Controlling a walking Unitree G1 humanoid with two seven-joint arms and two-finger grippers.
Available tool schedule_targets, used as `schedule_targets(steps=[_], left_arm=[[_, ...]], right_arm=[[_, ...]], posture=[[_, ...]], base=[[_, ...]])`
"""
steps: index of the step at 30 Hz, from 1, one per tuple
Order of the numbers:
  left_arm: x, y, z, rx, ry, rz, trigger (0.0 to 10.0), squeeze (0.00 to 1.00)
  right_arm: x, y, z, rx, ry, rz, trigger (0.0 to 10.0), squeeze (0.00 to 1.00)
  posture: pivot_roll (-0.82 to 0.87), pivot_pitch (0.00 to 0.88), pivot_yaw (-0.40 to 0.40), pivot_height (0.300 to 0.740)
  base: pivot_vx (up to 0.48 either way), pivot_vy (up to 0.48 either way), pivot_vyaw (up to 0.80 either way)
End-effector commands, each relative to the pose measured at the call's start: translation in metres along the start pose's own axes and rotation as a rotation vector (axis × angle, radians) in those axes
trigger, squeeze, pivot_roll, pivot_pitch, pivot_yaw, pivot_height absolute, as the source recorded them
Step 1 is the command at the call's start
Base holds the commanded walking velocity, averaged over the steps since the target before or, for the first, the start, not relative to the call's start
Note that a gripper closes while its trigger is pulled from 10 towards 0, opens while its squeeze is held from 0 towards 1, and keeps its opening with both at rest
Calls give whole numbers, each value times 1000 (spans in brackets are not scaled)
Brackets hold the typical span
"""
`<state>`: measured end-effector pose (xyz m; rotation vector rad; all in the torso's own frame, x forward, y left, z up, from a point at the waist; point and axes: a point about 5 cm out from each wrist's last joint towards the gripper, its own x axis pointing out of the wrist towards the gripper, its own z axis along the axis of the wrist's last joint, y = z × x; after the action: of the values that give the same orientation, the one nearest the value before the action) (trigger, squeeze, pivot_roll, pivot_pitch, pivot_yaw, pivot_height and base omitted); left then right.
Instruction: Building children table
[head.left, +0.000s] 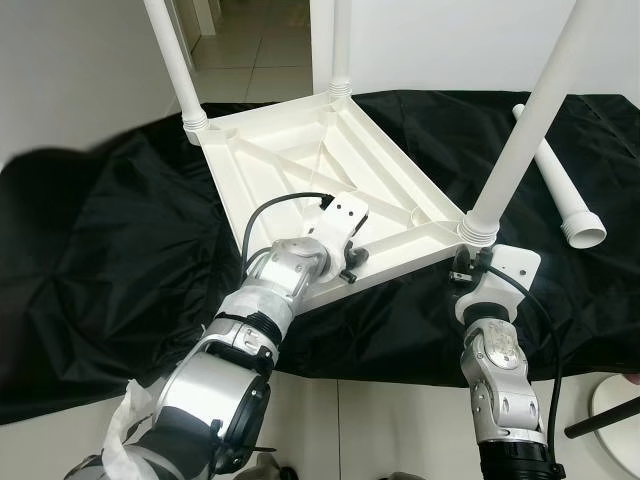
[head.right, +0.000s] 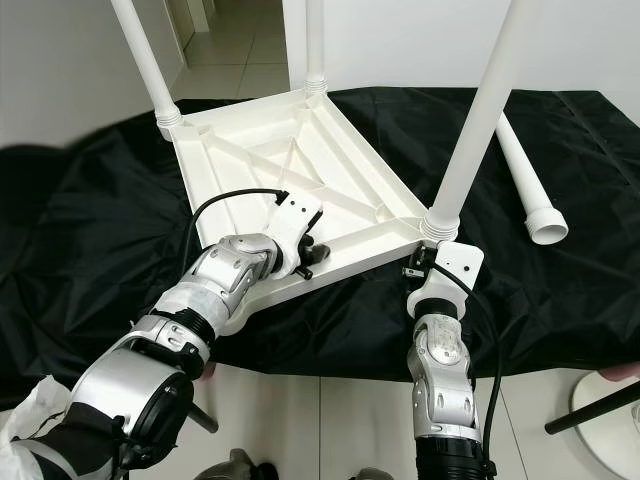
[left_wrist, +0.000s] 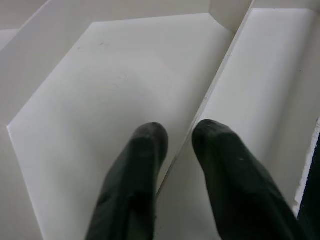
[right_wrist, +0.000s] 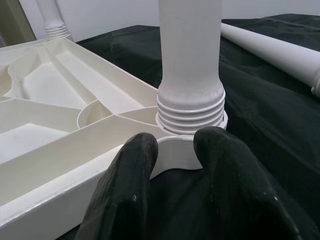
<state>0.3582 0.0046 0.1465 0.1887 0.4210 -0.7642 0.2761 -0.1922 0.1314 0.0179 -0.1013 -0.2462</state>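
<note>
Both pincers at upturned tabletop (head.left: 330, 160)

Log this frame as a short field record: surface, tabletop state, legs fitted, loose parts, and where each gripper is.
surface: black cloth spread on a table
tabletop: white tabletop lying upside down, ribbed underside up
legs fitted: three white legs upright in corner sockets, nearest one
loose parts: fourth leg lying on the cloth
left gripper: fingers slightly apart, straddling a rib at the tabletop's near corner
right gripper: at the threaded base of the nearest leg, holding nothing
</note>
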Motion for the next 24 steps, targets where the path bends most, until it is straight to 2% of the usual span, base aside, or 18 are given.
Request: schedule_targets(steps=[1,17,18,19,20,21,22,24], left_arm=[[1,8,-1,1,13,186,0,0],[1,8,-4,28,21,184,0,0],[1,7,-2,47,10,180,1216,0],[1,7,-1,62,2,177,1216,0],[1,4,0,53,-11,151,10000,0],[1,4,0,53,-11,151,10000,0],[1,1,4,44,-35,113,10000,1000],[1,1,4,44,-35,113,10000,1000]], right_arm=[[2,1,-2,-2,13,-4,10000,0],[2,0,-4,-15,15,-6,10000,0],[2,0,-4,-16,16,-6,10000,0],[2,0,-4,-17,17,-5,10000,0],[2,-1,-4,-18,17,-5,10000,0],[2,-1,-4,-18,17,-5,10000,0],[2,-1,-5,-19,18,-7,10000,0],[2,-1,-5,-19,18,-7,10000,0]], posture=[[-135,0,124,740],[-128,0,124,740],[-128,0,124,740],[-128,0,124,740],[-128,0,124,740],[-128,0,124,740],[-128,0,124,740],[-128,0,124,740]], base=[[0,0,0],[0,0,0],[0,0,0],[0,0,0],[0,0,0],[0,0,0],[0,0,0],[0,0,0]])
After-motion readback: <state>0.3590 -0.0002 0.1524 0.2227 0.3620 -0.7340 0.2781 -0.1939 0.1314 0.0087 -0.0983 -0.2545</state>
